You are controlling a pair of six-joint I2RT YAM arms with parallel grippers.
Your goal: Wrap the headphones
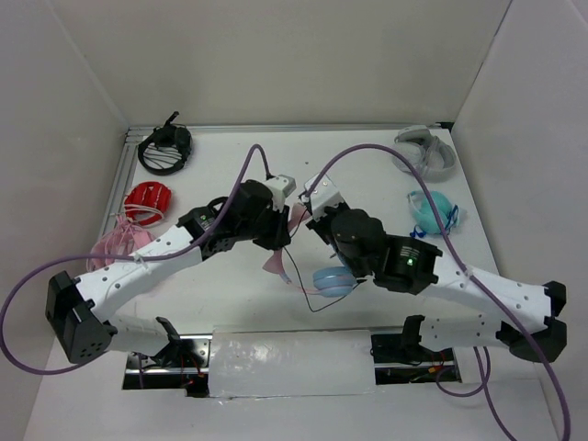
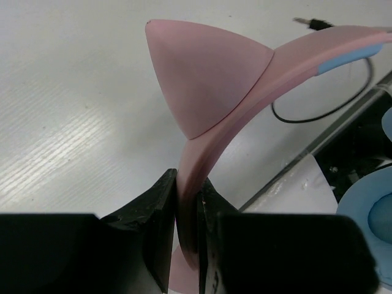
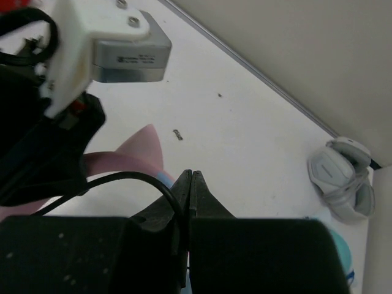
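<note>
Currently left gripper (image 2: 187, 202) clamps the headphones (image 2: 208, 79) by the pink headband (image 2: 288, 55), above mid table (image 1: 220, 285); band arches toward right gripper (image 3: 191, 184), pinched shut on the cable (image 3: 122, 177); I'd wind with that arm.

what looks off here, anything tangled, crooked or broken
Nothing broken or spilled. The headphones are held up by the headband, pinched in the left gripper, while the black cable hangs in a loose loop from the shut right gripper, not wound.
</note>
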